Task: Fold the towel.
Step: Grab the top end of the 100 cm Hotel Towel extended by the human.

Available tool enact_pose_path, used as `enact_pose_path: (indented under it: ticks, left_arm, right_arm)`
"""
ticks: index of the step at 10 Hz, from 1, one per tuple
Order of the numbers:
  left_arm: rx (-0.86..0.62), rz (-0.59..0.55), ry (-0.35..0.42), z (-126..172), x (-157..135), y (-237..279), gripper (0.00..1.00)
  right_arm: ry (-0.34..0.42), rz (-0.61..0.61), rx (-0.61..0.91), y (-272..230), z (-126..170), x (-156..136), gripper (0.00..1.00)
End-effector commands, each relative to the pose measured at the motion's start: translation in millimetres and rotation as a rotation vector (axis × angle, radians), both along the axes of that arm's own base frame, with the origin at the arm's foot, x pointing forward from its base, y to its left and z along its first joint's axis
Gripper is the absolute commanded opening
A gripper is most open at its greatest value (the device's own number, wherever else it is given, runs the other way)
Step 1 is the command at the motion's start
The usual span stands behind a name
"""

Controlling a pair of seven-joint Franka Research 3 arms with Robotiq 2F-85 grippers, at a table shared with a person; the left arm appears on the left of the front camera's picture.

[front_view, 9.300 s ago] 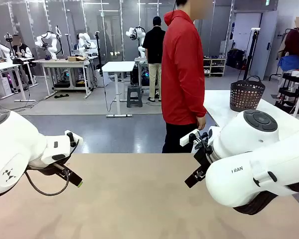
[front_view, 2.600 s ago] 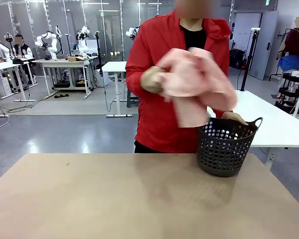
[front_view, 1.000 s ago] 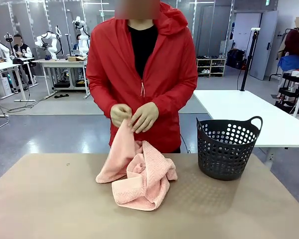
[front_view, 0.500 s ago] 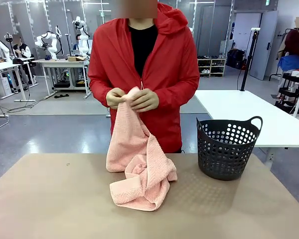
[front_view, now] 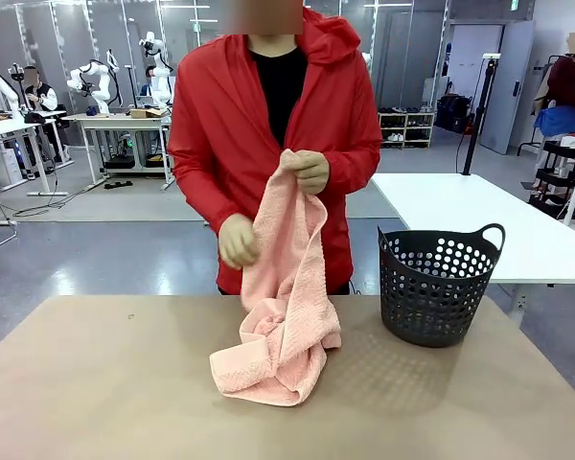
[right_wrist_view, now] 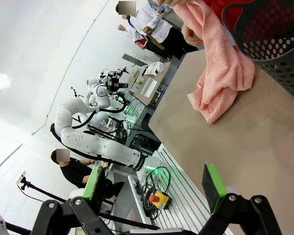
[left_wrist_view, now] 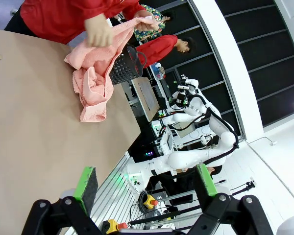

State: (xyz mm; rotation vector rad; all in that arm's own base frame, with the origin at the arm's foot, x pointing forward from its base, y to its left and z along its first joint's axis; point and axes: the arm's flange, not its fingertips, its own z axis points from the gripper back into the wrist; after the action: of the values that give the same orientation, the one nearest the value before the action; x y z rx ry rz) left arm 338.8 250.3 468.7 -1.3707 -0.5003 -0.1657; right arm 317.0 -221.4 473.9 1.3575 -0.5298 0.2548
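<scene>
The salmon-pink towel [front_view: 283, 307] is bunched on the far middle of the tan table [front_view: 105, 383]. A person in a red jacket lifts one end of it with a hand [front_view: 310, 169] at chest height, while the other hand [front_view: 238, 240] slides down its edge. The towel [left_wrist_view: 90, 78] also appears at the top of the left wrist view, and the towel [right_wrist_view: 215, 78] hangs beside the basket in the right wrist view. My left gripper [left_wrist_view: 144, 183] is open and far from the cloth. My right gripper [right_wrist_view: 154, 183] is open too, off the table's edge.
A dark perforated basket [front_view: 437, 283] stands at the table's far right, next to the towel; the basket [right_wrist_view: 272, 39] is also in the right wrist view. The person stands close against the far edge. Near half of the table is bare.
The person raised one towel end higher with one hand; the other hand dropped down along the cloth. The bunched part stays on the table. My grippers have risen and moved across, still open.
</scene>
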Motion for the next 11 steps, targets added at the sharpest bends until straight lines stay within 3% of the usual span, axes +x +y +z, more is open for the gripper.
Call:
enact_pose_path:
  ticks: [1, 11]
  left_arm:
    - [-0.007, -0.008, -0.005, -0.8, -0.7, 1.4, 1.0]
    - [-0.007, -0.008, -0.005, -0.8, -0.7, 1.4, 1.0]
  right_arm:
    - [-0.022, 0.004, 0.011, -0.3, -0.6, 0.2, 1.0]
    - [-0.022, 0.004, 0.011, -0.3, -0.6, 0.2, 1.0]
